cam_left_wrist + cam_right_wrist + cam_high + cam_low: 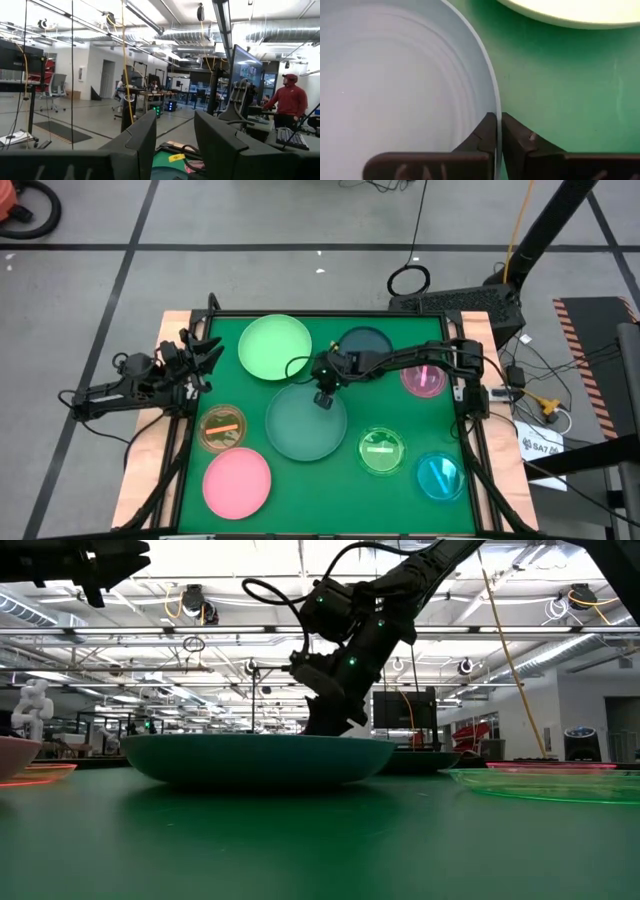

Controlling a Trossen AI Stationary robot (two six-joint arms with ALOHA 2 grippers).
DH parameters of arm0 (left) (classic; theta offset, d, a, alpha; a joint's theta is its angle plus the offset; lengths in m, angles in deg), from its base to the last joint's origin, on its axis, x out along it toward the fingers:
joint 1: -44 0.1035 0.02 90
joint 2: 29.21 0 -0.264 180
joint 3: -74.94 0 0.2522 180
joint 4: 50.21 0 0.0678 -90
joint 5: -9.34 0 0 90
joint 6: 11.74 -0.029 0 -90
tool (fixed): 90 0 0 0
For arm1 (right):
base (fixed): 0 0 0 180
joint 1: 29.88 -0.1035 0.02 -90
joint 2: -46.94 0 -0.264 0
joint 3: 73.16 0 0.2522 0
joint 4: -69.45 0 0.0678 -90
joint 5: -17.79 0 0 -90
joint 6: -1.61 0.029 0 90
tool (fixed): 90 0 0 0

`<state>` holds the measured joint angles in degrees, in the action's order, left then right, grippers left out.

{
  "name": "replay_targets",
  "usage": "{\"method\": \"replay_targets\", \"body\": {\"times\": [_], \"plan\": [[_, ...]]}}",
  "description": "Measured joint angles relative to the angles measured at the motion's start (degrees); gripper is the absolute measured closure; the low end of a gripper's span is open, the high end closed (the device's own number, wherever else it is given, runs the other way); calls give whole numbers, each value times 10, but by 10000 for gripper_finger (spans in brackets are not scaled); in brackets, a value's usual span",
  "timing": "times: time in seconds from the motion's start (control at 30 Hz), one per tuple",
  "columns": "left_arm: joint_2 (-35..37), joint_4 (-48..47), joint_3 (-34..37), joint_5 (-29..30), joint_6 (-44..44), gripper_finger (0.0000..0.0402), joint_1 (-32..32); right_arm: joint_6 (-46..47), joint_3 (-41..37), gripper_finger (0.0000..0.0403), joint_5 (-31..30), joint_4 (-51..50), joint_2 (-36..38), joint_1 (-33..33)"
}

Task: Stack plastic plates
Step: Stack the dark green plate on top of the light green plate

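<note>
Closest to your low camera lies the grey-teal plate (258, 758), and your right gripper (499, 131) comes down on its far rim. Its two fingers (481, 135) are pressed together with the thin rim between them, so you see it pinching this plate at the edge. From above, the same plate (305, 422) sits on the green surface (300, 480), directly under the right gripper (322, 396).

Just behind this gripper you find the light green plate (274, 346), and beside it, along the right arm, the dark teal plate (366, 344). Further along the arm, near its base, is the small magenta plate (423, 378). In front of the gripper, to its right side, lie the small green plate (381, 451) and then the cyan plate (439, 476). To its left side lie the amber plate (222, 427) and the pink plate (237, 483).

Your left gripper (205, 356) waits at the left border of the surface, well apart from all plates, with its fingers (137, 145) spread and nothing between them.
</note>
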<state>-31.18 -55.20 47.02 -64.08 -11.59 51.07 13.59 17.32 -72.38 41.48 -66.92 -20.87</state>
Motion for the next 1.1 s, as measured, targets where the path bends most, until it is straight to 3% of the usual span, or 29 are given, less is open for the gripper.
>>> {"method": "replay_targets", "body": {"times": [0.2, 0.43, 0.73, 1.1], "plan": [[0, -2, 0, 0, 4, 263, 0, 10, 0, 399, 78, -6, 14, 11], [0, -4, 0, 0, 4, 263, 0, 7, 0, 401, 123, -10, 50, 29], [0, -1, 0, 0, 3, 263, 0, 17, 77, 401, 122, -33, 69, 89], [0, 9, 0, 0, -20, 263, 0, 89, 240, 401, 91, -70, -27, 179]]}}
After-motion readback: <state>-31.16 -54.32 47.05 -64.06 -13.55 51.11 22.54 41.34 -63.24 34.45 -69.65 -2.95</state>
